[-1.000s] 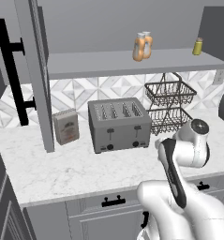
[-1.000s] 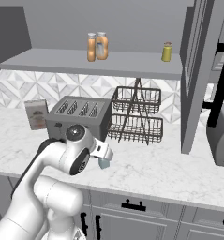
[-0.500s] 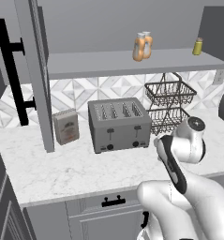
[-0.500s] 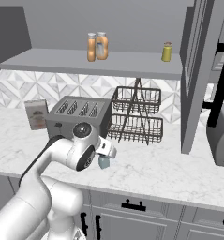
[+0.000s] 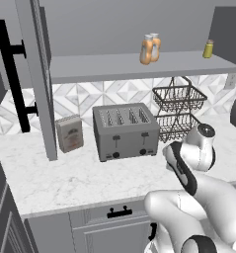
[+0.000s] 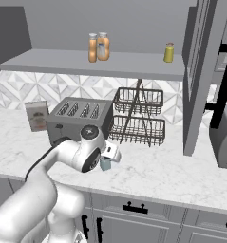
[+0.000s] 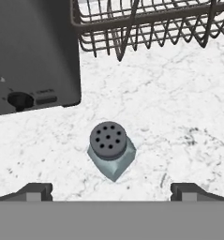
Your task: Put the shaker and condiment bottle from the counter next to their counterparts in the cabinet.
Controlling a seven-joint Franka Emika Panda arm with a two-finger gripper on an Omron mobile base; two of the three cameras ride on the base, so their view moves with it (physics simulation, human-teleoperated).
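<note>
The shaker (image 7: 111, 151), a pale teal jar with a grey perforated cap, stands upright on the counter (image 7: 179, 117) directly under my gripper (image 7: 111, 191). The gripper is open, one fingertip far to each side of the jar and neither touching it. In the right base view the shaker (image 6: 105, 165) peeks out just below the gripper (image 6: 107, 159), in front of the toaster. Two orange white-capped bottles (image 6: 92, 47) (image 6: 103, 46) stand side by side on the cabinet shelf (image 6: 62, 63). I cannot tell which is the condiment bottle. A yellow-olive shaker (image 6: 169, 52) stands further right.
A grey toaster (image 5: 124, 131) sits left of the shaker and a two-tier wire basket (image 6: 138, 118) just behind it. A small box (image 5: 70, 133) stands by the open cabinet door (image 5: 40, 74). A grey appliance (image 6: 224, 137) sits at the far right.
My hand has crept slightly forward over the counter above the shaker. The jaws have stayed open, and nothing else has moved.
</note>
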